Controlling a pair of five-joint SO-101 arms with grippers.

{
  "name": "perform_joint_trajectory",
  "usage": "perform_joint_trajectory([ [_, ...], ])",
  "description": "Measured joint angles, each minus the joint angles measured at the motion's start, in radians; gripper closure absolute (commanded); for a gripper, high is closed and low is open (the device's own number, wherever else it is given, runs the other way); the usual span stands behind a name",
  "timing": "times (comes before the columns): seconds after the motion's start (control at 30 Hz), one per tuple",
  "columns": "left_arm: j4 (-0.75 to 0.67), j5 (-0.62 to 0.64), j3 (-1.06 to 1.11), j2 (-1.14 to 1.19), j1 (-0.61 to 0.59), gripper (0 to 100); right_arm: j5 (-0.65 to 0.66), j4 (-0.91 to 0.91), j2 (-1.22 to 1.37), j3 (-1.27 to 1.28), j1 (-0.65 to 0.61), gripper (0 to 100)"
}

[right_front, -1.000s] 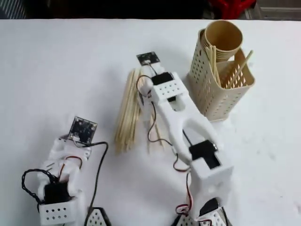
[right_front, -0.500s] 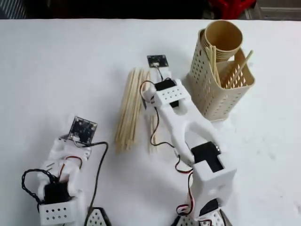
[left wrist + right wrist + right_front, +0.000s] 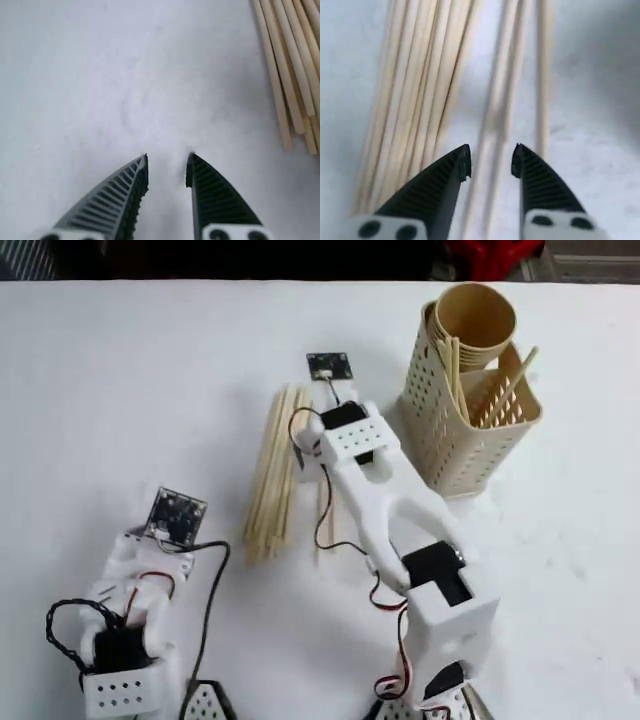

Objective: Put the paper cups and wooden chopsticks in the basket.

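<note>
Right hand (image 3: 490,161), jaws narrowly parted and empty, poised over loose chopsticks (image 3: 276,465) beside the basket (image 3: 440,440), apparently aligned to pinch a few; paper cups (image 3: 480,315) already sit inside the basket.

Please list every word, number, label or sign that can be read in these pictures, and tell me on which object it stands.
None can be read.
The basket, the paper cups and the loose chopsticks carry no print.
Any marks on the camera boards are too small to read.
</note>
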Motion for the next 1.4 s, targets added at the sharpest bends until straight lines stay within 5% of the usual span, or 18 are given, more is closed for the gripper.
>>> perform_joint_trajectory([
  [0.47,0.0,0.0,0.0,0.0,0.0,86,0.351,-0.029,0.098,-0.052,0.092,86.5],
  [0.73,0.0,0.0,0.0,0.0,0.0,86,0.367,-0.083,0.18,-0.083,0.114,98.9],
  [1.4,0.0,0.0,0.0,0.0,0.0,85,0.367,-0.009,-0.018,-0.006,0.117,98.1],
])
